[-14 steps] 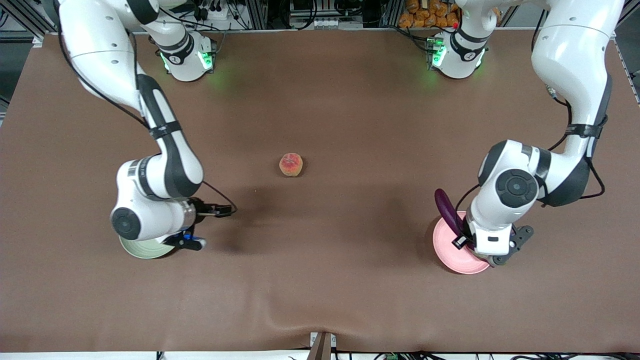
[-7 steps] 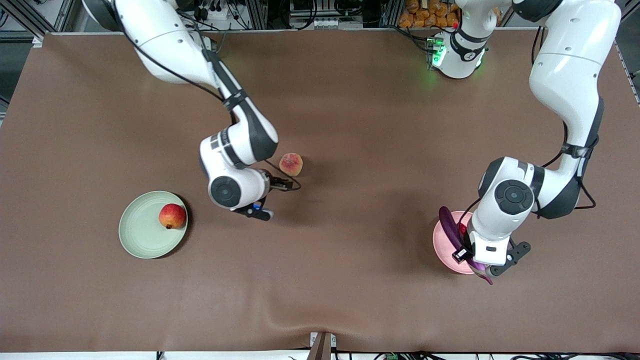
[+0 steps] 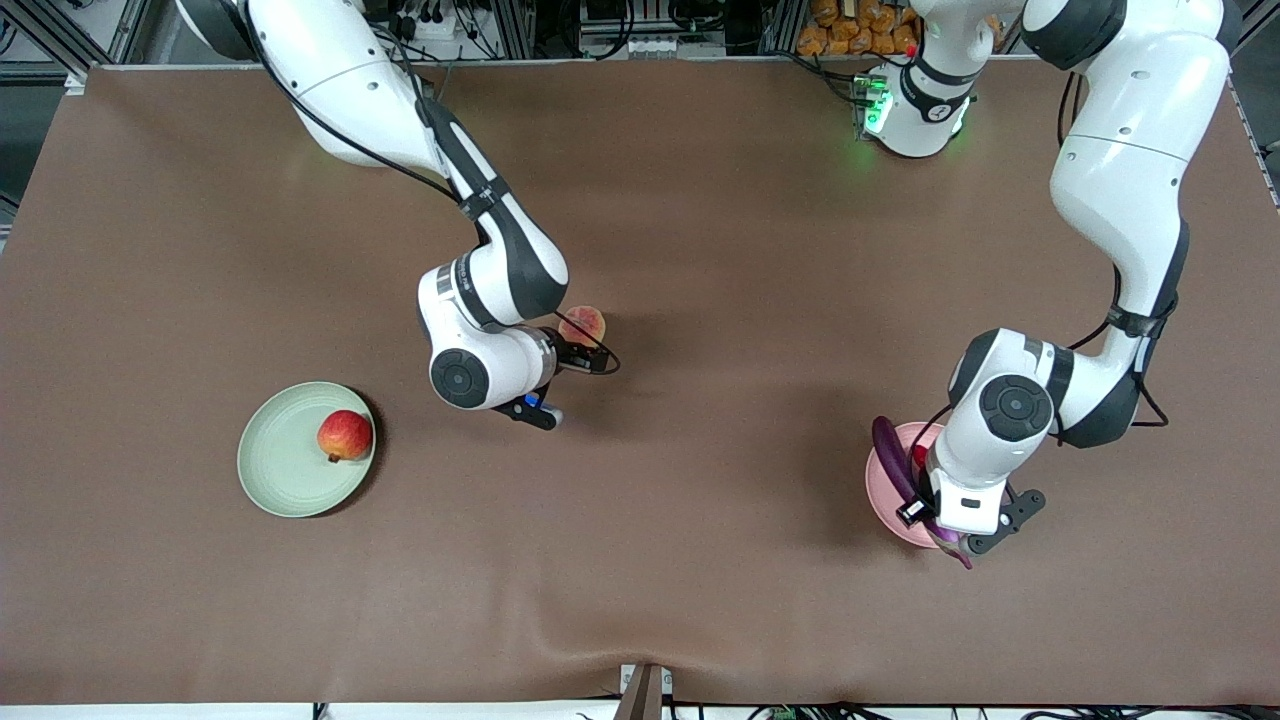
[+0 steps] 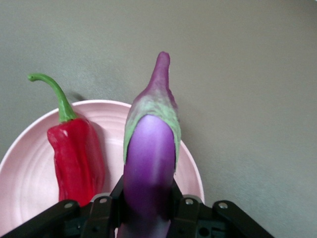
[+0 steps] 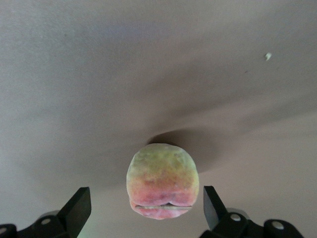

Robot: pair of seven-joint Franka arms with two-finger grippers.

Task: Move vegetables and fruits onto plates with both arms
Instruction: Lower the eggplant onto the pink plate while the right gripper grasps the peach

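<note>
The peach (image 3: pixel 583 323) lies mid-table; in the right wrist view the peach (image 5: pixel 162 181) sits between the spread fingers of my open right gripper (image 5: pixel 146 201), untouched. In the front view the right gripper (image 3: pixel 568 347) is at the peach. My left gripper (image 3: pixel 942 522) is shut on the purple eggplant (image 3: pixel 888 452) over the pink plate (image 3: pixel 884 502). The left wrist view shows the eggplant (image 4: pixel 151 144) in the left gripper (image 4: pixel 148 208), with the red chili pepper (image 4: pixel 74 153) lying on the pink plate (image 4: pixel 29 173). The pomegranate-like fruit (image 3: pixel 344 435) rests on the green plate (image 3: pixel 272 472).
A brown cloth (image 3: pixel 700 250) covers the table. The green plate is toward the right arm's end, the pink plate toward the left arm's end. The arm bases (image 3: pixel 905 105) stand along the table's back edge.
The right arm swung from the green plate to the peach, leaving the pomegranate-like fruit on that plate. The left gripper shifted slightly with the eggplant over the pink plate.
</note>
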